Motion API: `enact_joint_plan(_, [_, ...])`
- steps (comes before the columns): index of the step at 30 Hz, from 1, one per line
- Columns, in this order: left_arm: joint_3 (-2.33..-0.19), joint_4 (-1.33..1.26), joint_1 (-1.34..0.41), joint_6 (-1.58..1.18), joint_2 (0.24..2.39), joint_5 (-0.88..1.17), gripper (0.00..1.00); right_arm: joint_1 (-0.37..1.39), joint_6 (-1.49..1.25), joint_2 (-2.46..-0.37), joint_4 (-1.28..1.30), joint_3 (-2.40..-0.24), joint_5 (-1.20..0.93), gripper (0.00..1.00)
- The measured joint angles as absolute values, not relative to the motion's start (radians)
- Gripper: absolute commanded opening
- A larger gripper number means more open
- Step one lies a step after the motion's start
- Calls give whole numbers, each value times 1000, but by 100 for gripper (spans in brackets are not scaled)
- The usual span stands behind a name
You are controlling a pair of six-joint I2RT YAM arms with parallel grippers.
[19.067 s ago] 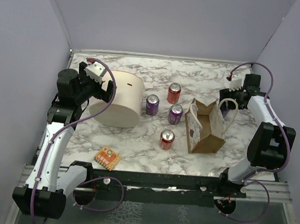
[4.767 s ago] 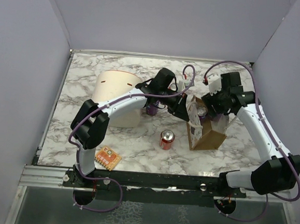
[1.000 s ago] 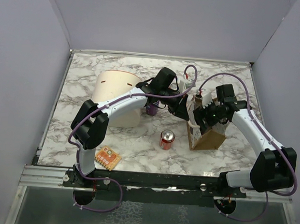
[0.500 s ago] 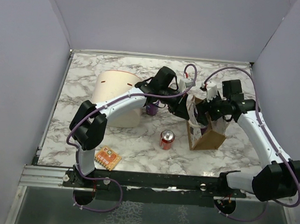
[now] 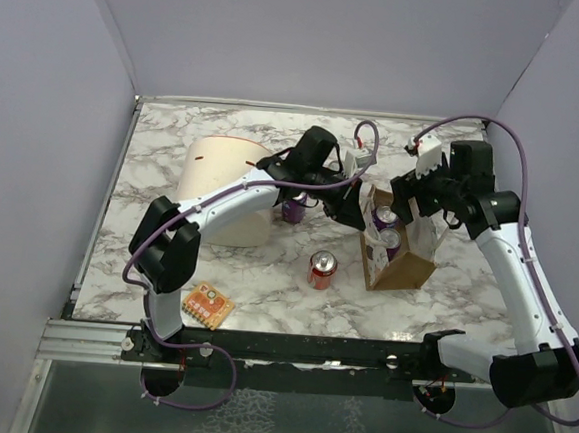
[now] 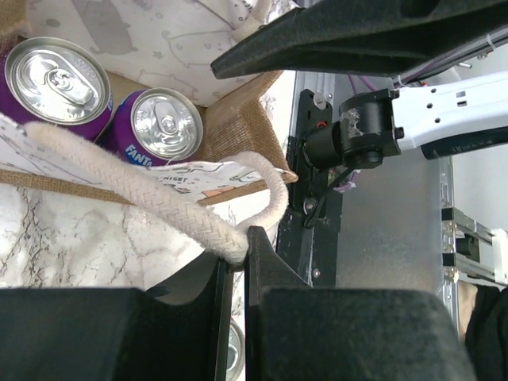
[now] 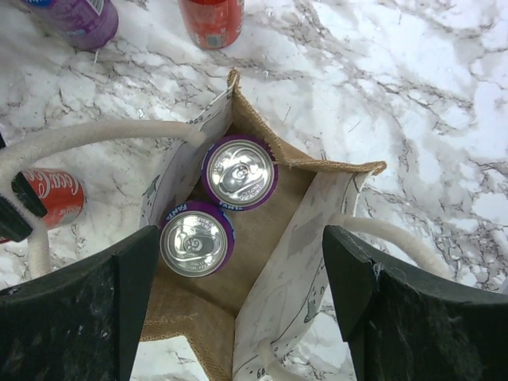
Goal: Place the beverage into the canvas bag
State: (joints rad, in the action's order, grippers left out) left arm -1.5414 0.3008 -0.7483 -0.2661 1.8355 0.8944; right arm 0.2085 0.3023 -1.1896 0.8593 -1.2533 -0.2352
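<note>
2 purple cans [image 7: 238, 172] stand inside the canvas bag [image 5: 406, 268] on the desk [image 5: 255, 274]; the left gripper [image 6: 236, 252] pinches its rope handle [image 6: 159, 208], while the right gripper [image 7: 242, 262] hangs wide-jawed above.

Seen from the right wrist, the picture's top edge cuts off a purple can [image 7: 75, 20] and a red can [image 7: 210, 20], and the rope handle [image 7: 95, 135] partly hides a cola can [image 7: 51, 198]. The canvas bag [image 7: 302, 163] walls hide the lower bodies of the two inner cans [image 7: 238, 172]; only the lids and upper sides show. Overhead, the print on the orange packet [image 5: 207, 304] is too small to read.
</note>
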Motion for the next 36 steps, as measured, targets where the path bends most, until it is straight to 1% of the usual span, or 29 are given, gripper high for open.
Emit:
enact_joint_plan(4, [-1541,305,-748,-239,1813,908,29,208,324,-1155,854,-1261,-247,84])
enact_joint_plan(8, [-1542,337,-748,-189,1789,916,44,208,353,-1134,852,-1303,-308,85])
enact_joint_plan(11, [-1546,384,-748,-131,1756,916,59,208,372,-1133,849,-1329,-373,86])
enact_joint_plan(14, [-1557,449,-748,-51,1713,909,68,208,397,-1132,850,-1336,-456,88])
enact_joint_plan(21, [-1565,569,-725,147,1574,812,73,213,442,-1118,857,-1336,-662,88])
enact_joint_plan(25, [-1562,574,-623,170,1521,762,74,252,462,-1114,858,-1342,-740,89])
enact_joint_plan(31, [-1545,507,-371,68,1484,707,74,451,509,-1153,860,-1343,-748,95])
enact_joint_plan(36, [-1536,454,-265,-25,1447,689,74,593,569,-1223,863,-1322,-693,97])
